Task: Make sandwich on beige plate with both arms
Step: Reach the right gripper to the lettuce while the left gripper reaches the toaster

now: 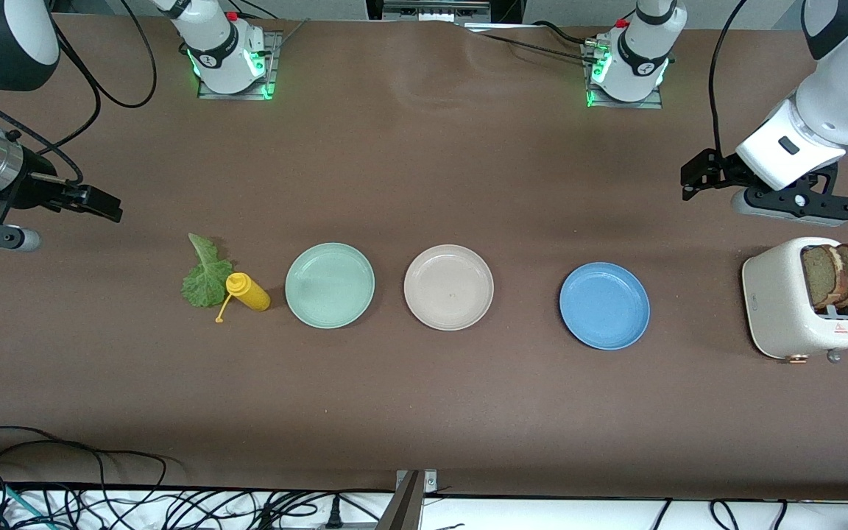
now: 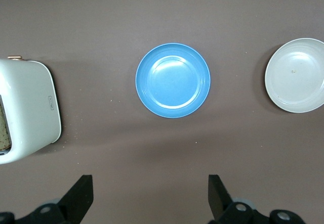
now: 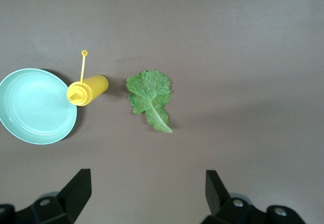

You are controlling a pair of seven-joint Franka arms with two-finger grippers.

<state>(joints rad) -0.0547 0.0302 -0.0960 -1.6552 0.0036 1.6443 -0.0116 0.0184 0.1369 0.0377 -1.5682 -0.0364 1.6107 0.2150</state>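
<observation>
While the beige plate is lying bare on the desk, the bread slices are standing in the toaster; the lettuce leaf is lying beside the yellow bottle. The left tool and right tool are hanging above the desk, fingers apart, holding nothing.

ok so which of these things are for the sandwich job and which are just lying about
For the job: bread slices in the toaster; lettuce leaf; beige plate; left gripper; right gripper.
Lying about: mint green plate; blue plate; yellow squeeze bottle.

Brown matte tabletop, tangled black cables along its near edge.
</observation>
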